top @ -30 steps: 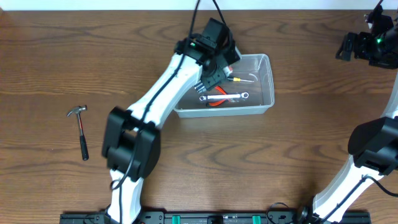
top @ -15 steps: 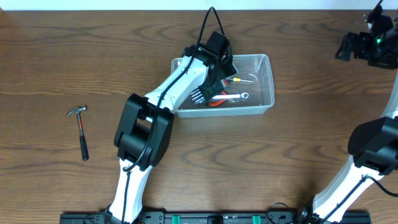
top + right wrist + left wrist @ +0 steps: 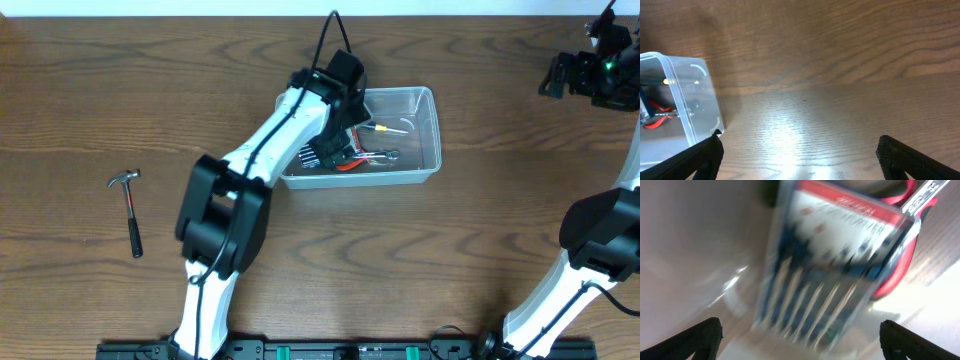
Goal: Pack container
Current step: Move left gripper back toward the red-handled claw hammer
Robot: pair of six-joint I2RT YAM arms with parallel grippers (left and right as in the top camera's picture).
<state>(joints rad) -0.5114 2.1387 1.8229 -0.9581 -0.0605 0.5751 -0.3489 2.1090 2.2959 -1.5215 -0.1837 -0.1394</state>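
My left gripper (image 3: 802, 337), jaws spread wide and holding nothing, hung inside the container (image 3: 418, 135) on the table (image 3: 450, 260), where the blurred bit case (image 3: 835, 275), seemingly resting on the red pliers (image 3: 895, 275), risked snagging a finger on any careless lift.

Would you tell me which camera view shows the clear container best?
The overhead view: nearly all of the container shows, the left arm covering one end. The right wrist view catches only one end; the left wrist view, just blurred contents.
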